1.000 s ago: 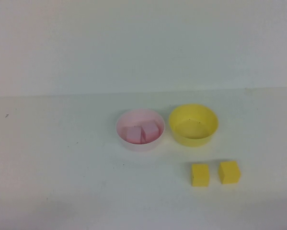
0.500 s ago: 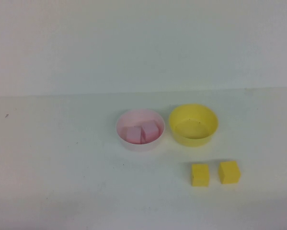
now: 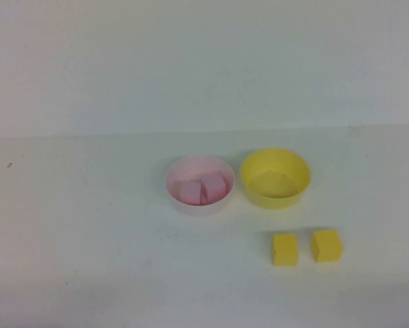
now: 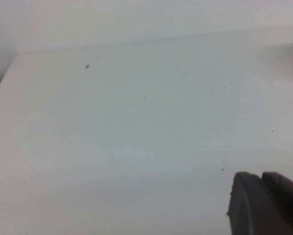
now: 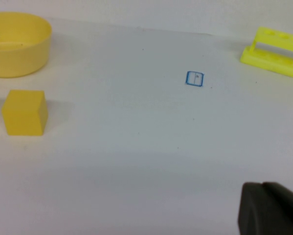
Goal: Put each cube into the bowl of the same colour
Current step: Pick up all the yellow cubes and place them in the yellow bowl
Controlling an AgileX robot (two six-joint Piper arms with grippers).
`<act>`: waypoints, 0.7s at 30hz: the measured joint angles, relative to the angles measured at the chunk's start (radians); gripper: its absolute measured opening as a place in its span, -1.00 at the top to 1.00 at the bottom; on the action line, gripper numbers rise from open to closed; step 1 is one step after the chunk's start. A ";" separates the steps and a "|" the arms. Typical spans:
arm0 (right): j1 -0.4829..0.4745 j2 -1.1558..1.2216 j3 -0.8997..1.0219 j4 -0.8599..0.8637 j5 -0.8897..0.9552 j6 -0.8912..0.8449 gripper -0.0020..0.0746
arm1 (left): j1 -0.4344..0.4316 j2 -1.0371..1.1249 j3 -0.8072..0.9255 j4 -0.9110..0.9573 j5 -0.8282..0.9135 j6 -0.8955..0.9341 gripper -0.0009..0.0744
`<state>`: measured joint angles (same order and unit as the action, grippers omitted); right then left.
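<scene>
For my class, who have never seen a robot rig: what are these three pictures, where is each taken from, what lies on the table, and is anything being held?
A two-armed robot sorts cubes by colour. The raised camera looks down at the table: a pink bowl holds two pink cubes; the yellow bowl holds nothing; two yellow cubes sit on the table nearer the camera. The other pictures come from wrist cameras. Each shows a dark bit of its gripper, left and right, above bare table, holding nothing visible. The right one also sees a yellow rack and a blue mark.
</scene>
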<state>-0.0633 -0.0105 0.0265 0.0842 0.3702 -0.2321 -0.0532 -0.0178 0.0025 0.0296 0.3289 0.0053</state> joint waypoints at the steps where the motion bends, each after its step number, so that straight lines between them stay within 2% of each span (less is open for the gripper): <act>1: 0.000 0.000 0.000 0.000 0.000 0.000 0.95 | 0.000 0.000 0.000 0.000 0.000 -0.005 0.98; 9: 0.000 0.000 0.000 0.056 -0.046 0.015 0.95 | 0.000 0.000 0.000 0.000 -0.002 0.000 0.98; 16: 0.000 0.000 0.000 0.542 -0.342 0.112 0.95 | 0.000 0.000 0.000 0.000 -0.002 0.000 0.98; 19: 0.000 0.000 0.000 0.738 -0.412 0.149 0.95 | 0.000 0.000 0.000 0.000 -0.002 0.000 0.98; 21: 0.000 0.000 -0.002 0.800 -0.408 0.158 0.95 | 0.000 0.000 0.000 0.000 -0.002 0.002 0.98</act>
<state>-0.0633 -0.0105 0.0246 0.8847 -0.0378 -0.0745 -0.0532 -0.0178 0.0025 0.0296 0.3271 0.0075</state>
